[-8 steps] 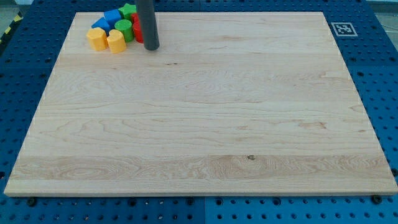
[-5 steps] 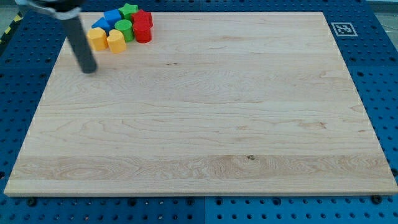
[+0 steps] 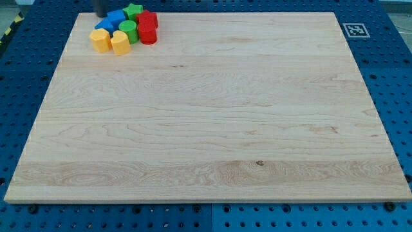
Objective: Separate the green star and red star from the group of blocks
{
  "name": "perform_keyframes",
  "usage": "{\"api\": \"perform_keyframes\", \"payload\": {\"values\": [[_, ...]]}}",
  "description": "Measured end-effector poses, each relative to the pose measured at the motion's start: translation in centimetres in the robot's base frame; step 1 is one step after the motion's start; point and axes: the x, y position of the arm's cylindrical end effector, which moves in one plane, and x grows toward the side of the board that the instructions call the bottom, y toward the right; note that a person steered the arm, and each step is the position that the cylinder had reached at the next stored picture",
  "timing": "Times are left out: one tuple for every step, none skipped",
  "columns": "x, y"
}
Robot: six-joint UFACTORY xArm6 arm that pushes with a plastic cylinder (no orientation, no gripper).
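Nothing separated yet: green star [image 3: 133, 9] and red star [image 3: 149, 19] sit packed in the cluster at the counter's [image 3: 212, 116] top-left corner. My tip [image 3: 101, 15] is just behind it. No claw here, just a rod.

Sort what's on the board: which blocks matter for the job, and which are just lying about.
Job: green star; red star; my tip, at the view's top, behind the cluster.

Lying about: blue blocks; green cylinder; red cylinder; two yellow blocks.
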Motion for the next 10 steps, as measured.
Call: {"api": "perform_keyframes", "payload": {"values": [[0.2, 2.9], [1.7, 6.1], [3.0, 9.1], [1.8, 9.5], [0.3, 9.6], [0.8, 12.7], [0.5, 15.8], [-0.1, 14.2], [0.3, 11.1], [1.5, 13.1]]}}
